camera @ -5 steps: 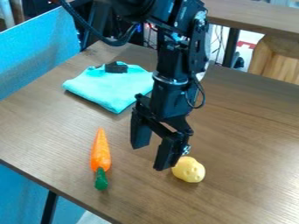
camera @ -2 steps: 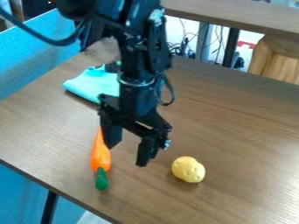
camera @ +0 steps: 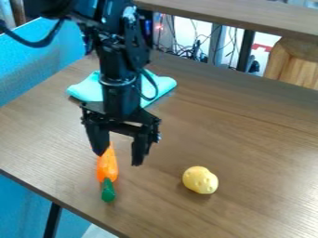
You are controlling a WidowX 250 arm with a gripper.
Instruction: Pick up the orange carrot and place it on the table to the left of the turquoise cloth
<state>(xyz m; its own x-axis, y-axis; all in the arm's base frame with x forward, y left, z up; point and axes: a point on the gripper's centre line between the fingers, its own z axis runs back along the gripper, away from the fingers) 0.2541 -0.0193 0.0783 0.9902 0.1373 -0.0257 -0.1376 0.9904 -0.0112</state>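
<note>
The gripper (camera: 118, 158), fingers spread, now hangs nearer the carrot (camera: 107, 168) than before, above a brown table (camera: 261, 148), cables (camera: 186, 49) beyond.

From my single fixed camera, I look down at a slant over the brown wood-grain desk (camera: 261, 153), near enough that its right side runs out of frame, facing across it toward the thin black metal upright (camera: 245, 50) behind its far edge.
</note>
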